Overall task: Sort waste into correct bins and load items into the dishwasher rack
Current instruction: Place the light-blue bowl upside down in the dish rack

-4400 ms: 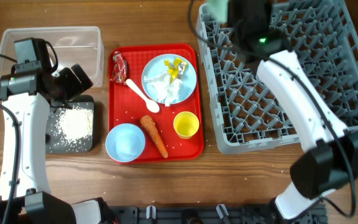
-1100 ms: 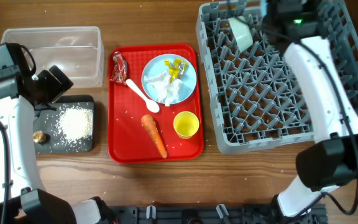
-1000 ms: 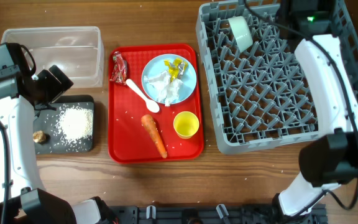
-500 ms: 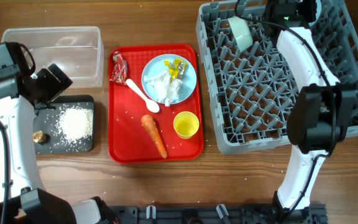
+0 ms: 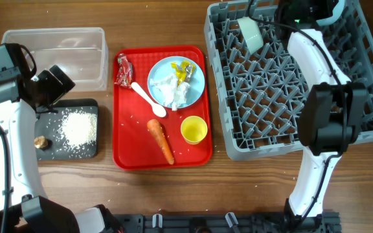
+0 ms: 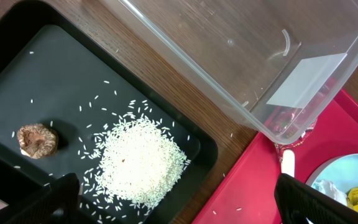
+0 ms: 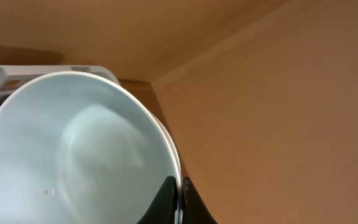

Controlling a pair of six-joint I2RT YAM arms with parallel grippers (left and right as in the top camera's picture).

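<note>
Left gripper (image 6: 178, 190) hung wide apart, holding nothing, above the black tray (image 6: 55, 74). A brown lump (image 6: 37, 139) had newly appeared there beside the rice (image 6: 138, 168). The spot beside the carrot (image 5: 161, 141) on the red tray (image 5: 127, 155) had gone bare. First bowl (image 5: 250, 33) stood in the dishwasher rack's (image 5: 283, 103) far-left corner. Right gripper (image 7: 178, 199), clamped on the second bowl's (image 7: 73, 149) rim, had swung along the far edge, so loading was probably under way. The overhead view cropped it, so I could not tell the slot beneath.

Overhead looks straight down; close left wrist shares its black tray (image 6: 36, 74).
</note>
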